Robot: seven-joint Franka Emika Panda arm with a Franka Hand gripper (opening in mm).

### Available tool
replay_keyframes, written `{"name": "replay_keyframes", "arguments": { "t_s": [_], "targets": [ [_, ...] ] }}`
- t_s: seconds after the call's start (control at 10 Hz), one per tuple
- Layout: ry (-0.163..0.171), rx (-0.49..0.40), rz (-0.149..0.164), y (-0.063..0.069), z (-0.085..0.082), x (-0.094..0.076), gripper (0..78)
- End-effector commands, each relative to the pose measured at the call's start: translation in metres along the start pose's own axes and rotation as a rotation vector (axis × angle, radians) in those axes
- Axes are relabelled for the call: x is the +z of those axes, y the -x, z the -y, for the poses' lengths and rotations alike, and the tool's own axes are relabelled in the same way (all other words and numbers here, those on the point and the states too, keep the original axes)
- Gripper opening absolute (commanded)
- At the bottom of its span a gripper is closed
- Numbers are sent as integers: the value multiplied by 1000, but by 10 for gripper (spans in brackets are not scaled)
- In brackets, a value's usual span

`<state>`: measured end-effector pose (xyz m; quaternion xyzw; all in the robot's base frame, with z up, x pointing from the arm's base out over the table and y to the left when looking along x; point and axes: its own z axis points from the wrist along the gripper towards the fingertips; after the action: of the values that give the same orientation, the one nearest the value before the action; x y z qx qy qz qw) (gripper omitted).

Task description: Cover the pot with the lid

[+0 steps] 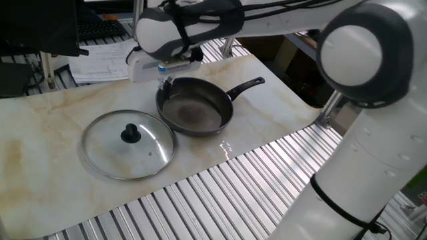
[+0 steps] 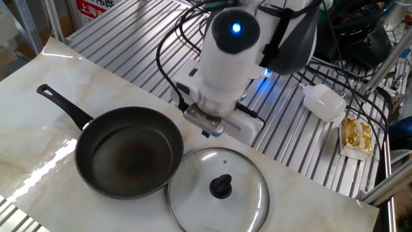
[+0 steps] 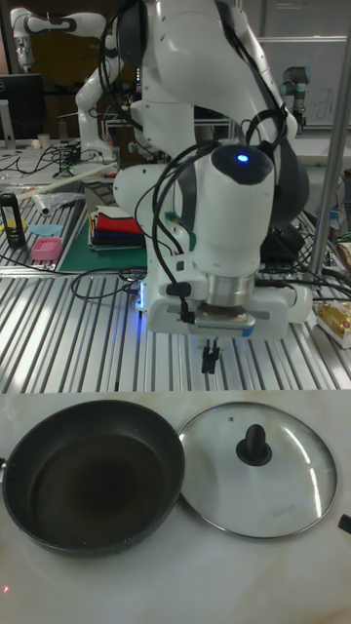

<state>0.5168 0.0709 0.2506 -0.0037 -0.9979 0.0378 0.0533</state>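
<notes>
- Gripper (image 3: pixel 209 359) on my arm hangs above the marble tabletop (image 1: pixel 40 127), behind the gap where pan and lid meet, holding nothing. From the tall fixed view the two dark fingers look pressed close together, basically no gap I can make out.
- Pot (image 2: pixel 129 152) sits uncovered on the tabletop, dark grey inside showing, long black handle (image 2: pixel 63 106) sticking out away from the lid.
- Lid (image 3: pixel 258 468) lies flat right beside the pot, rims touching or nearly touching, can't tell which. Black knob (image 3: pixel 254 444) points up.
- Off on the metal slats (image 2: pixel 290 129) there's a white bottle (image 2: pixel 324 102) and a small yellow packet (image 2: pixel 355 137), well apart from the pot.
</notes>
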Motion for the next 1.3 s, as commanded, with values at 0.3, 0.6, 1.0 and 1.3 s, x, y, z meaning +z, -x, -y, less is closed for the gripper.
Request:
{"name": "replay_keyframes", "arguments": {
  "t_s": [0.3,0.6,1.0,1.3],
  "targets": [
    [40,-13,4,17,-9,16,0],
    [49,21,5,25,-24,19,0],
    [51,52,13,27,-56,34,0],
    [49,65,15,31,-69,42,0]
  ]
}}
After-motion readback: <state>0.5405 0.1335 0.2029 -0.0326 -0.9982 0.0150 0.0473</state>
